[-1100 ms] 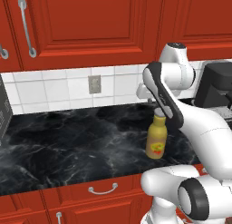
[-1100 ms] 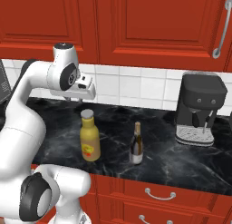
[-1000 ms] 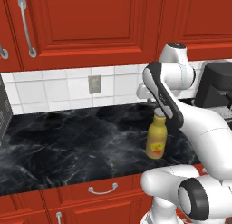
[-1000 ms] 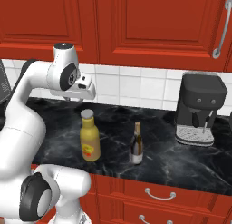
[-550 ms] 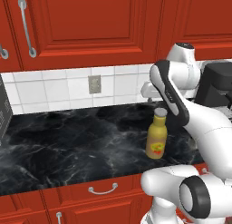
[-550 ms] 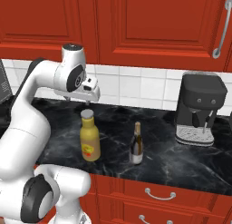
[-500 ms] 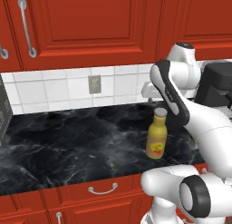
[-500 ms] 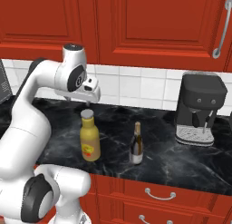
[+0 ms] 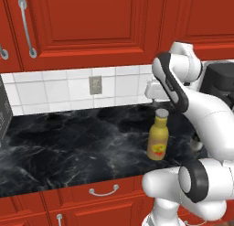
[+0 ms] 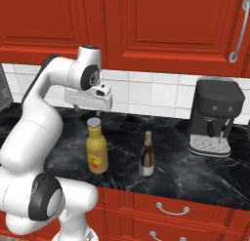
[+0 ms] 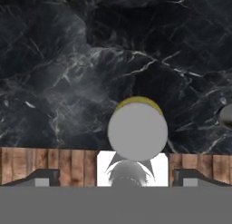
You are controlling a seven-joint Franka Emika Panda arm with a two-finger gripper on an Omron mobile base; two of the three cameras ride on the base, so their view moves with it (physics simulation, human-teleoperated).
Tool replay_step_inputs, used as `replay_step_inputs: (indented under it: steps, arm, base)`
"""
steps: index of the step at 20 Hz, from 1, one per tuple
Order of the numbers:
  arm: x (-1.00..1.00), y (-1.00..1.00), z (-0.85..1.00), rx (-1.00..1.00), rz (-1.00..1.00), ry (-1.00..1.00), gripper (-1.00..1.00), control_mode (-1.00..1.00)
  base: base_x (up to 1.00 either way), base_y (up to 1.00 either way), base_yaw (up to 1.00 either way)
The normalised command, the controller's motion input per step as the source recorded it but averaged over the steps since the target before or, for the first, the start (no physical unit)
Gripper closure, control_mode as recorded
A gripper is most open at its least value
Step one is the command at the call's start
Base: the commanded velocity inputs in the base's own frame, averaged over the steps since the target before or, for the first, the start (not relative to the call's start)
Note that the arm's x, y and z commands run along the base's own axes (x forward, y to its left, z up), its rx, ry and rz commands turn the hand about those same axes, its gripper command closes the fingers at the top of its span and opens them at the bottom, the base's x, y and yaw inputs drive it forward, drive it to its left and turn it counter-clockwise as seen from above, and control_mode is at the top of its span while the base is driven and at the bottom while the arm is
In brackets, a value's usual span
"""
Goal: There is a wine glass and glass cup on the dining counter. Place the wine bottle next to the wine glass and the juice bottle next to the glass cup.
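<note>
1. Above the juice bottle (image 10: 97, 152), the gripper (image 10: 93, 114) hangs with its hand level and jaws spread wide, gripping nothing.
2. Juice bottle stands upright on the black marble counter (image 9: 68, 147), its round red-and-yellow label facing front; no writing is legible.
3. Wine bottle (image 10: 147, 155) stands just beside it, toward the coffee machine (image 10: 213, 117).

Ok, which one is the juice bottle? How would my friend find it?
Look along the black marble counter under the red cabinets, toward the black coffee machine. Two bottles stand there; the juice bottle is the one farther from the machine, under the white robot hand. It is squat and yellow, while the wine bottle is slim and dark.
</note>
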Motion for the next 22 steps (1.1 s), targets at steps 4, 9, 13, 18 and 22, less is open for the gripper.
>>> replay_step_inputs:
  steps: [4, 9, 13, 18, 22]
  arm:
    - [0.00, -0.03, -0.11, -0.05, 0.00, 0.01, -1.00, -1.00]
    - [0.00, 0.00, -0.19, -0.15, 0.00, -0.01, -1.00, -1.00]
    - [-0.01, 0.00, -0.27, -0.15, 0.00, -0.09, -1.00, -1.00]
    - [0.00, 0.00, -0.23, -0.06, 0.00, -0.14, -1.00, -1.00]
    - [-0.06, -0.03, -0.04, 0.00, 0.00, -0.03, -1.00, -1.00]
  base:
    - [0.00, 0.00, 0.00]
    - [0.00, 0.00, 0.00]
    - [0.00, 0.00, 0.00]
    - [0.00, 0.00, 0.00]
    - [0.00, 0.00, 0.00]
